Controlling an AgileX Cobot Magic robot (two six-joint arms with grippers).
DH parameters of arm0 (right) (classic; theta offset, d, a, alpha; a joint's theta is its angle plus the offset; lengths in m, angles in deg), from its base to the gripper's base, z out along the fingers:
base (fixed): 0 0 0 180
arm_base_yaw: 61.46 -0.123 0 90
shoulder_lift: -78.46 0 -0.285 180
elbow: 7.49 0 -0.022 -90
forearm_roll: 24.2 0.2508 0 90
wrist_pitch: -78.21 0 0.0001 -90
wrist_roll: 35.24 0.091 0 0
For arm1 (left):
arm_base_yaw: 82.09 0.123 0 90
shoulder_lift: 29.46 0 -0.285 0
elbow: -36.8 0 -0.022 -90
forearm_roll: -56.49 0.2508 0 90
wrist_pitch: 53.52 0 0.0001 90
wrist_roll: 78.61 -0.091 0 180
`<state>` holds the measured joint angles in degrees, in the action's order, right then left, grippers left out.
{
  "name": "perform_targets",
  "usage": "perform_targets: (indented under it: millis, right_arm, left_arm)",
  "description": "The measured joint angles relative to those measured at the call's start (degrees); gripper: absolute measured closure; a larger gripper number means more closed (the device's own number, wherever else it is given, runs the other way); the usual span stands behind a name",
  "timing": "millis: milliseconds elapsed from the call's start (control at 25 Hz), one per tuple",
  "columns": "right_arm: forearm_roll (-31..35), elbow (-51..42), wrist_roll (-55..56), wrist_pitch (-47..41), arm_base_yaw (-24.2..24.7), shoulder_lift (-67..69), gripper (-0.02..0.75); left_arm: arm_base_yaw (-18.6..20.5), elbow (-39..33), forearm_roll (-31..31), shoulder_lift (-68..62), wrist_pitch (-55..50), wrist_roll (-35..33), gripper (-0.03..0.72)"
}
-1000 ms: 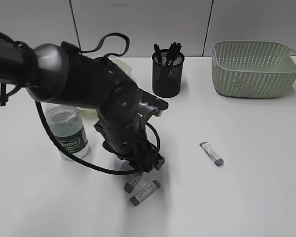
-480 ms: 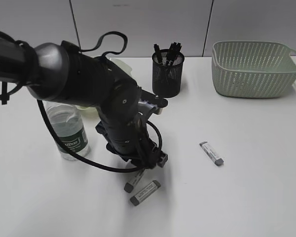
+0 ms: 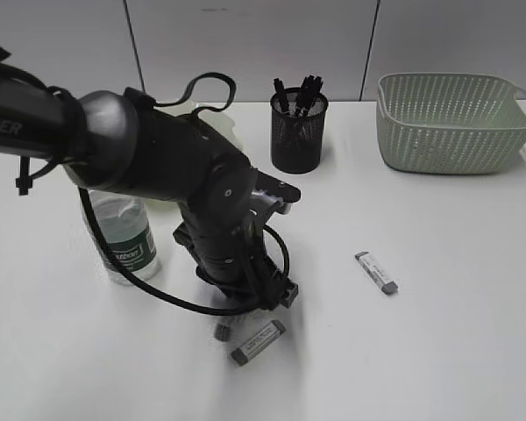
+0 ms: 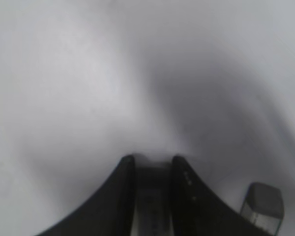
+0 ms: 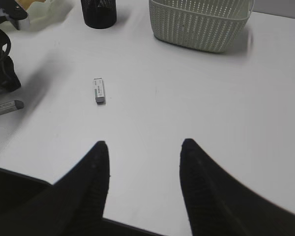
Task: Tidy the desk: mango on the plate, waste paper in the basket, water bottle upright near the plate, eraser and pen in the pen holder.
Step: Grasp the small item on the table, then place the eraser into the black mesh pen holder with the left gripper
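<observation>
My left gripper [image 3: 248, 309] points down at the desk [image 3: 438, 351], and in the left wrist view its jaws [image 4: 153, 160] are closing on a grey-and-white eraser [image 4: 152, 209]. A second eraser [image 3: 257, 342] lies just beside it, and a third eraser [image 3: 376, 272] lies to the right. The black mesh pen holder [image 3: 298, 132] holds several pens. The water bottle [image 3: 123, 232] stands upright on the left. The pale green plate [image 3: 221, 121] peeks out behind the arm. The mango shows in part on the plate, and the waste paper is hidden. My right gripper [image 5: 143, 147] is open and empty.
The pale green basket [image 3: 456, 123] stands at the back right and also shows in the right wrist view [image 5: 201, 24]. The left arm's cable [image 3: 140, 281] loops low between the bottle and the gripper. The lone eraser also shows in the right wrist view [image 5: 100, 90].
My left gripper has shifted slightly right and come down over the nearer eraser, which is now mostly covered by the jaws. The other erasers have not moved.
</observation>
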<state>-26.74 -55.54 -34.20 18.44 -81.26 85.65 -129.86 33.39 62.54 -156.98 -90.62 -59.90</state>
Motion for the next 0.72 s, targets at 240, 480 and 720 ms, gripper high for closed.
perform_targets:
  millis: [240,480,720]
  right_arm:
    - [-0.2,0.0,0.0,0.1,0.0,0.0,0.358]
    - [-0.2,0.0,0.0,0.1,0.0,0.0,0.36]
    - [-0.2,0.0,0.0,0.1,0.0,0.0,0.36]
  left_arm:
    - [0.4,-0.1,2.1,2.7,14.5,0.0,0.548]
    - [8.2,0.4,5.1,5.0,59.0,-0.3,0.548]
    - [14.2,11.5,5.0,-4.5,73.6,-0.7,0.548]
